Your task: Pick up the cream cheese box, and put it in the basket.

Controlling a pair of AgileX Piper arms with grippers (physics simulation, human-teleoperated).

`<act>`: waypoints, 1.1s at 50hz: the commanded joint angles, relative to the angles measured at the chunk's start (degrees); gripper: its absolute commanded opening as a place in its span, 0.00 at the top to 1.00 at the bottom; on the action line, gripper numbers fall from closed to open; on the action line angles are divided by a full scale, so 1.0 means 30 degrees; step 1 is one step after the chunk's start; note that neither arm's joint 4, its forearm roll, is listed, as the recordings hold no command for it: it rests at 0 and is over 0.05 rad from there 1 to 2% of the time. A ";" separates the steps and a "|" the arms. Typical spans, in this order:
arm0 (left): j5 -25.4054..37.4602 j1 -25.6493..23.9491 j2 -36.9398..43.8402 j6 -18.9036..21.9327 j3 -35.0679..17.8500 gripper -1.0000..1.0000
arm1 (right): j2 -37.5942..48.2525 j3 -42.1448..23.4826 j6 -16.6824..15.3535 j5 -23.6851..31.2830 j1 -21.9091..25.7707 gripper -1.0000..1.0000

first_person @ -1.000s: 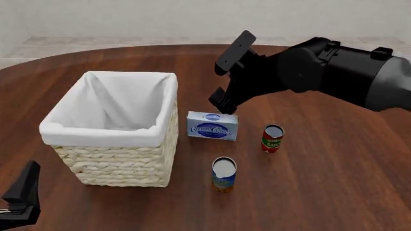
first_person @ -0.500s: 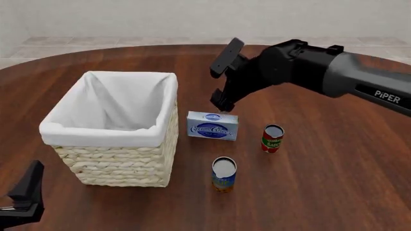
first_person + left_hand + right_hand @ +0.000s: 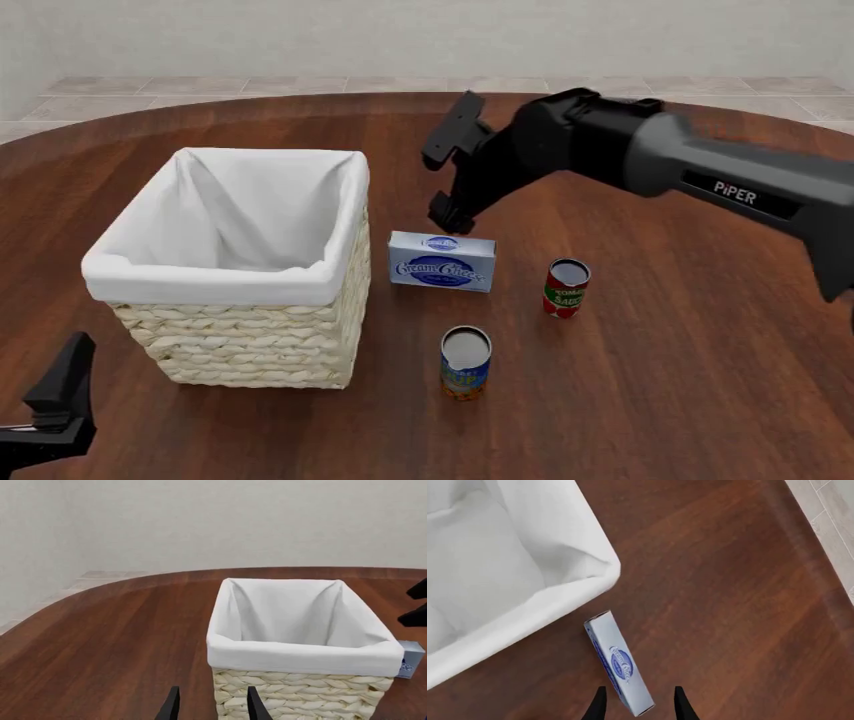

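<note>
The cream cheese box point(image 3: 442, 261) stands on its long edge on the wooden table, just right of the basket point(image 3: 220, 283). My right gripper point(image 3: 434, 192) hovers open and empty above and just behind the box. In the right wrist view the box point(image 3: 619, 662) lies between and ahead of the open gripper point(image 3: 638, 706), with the basket's white liner point(image 3: 527, 580) beside it. My left gripper point(image 3: 54, 405) is low at the near left, open and empty. In the left wrist view it point(image 3: 212, 707) faces the basket point(image 3: 300, 655), and the box's corner point(image 3: 410, 660) shows past the basket.
A red-labelled can point(image 3: 566, 287) stands right of the box. A blue and yellow can point(image 3: 465, 362) stands in front of the box. The round table's edge point(image 3: 160, 112) curves at the back, with tiled floor beyond.
My right gripper has moved left and a little farther back, staying open above the box. The left arm has barely moved. The box and cans have not moved.
</note>
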 commanded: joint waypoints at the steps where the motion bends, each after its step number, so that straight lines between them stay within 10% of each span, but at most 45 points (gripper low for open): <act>1: -0.0110 0.0058 0.0190 0.0012 0.0005 0.00 | 0.0932 -0.0905 -0.0109 0.0309 0.0070 0.00; 55: -0.0317 0.0141 0.0234 -0.0024 0.0004 0.00 | 0.1987 -0.0197 -0.0405 0.0346 -0.0121 0.00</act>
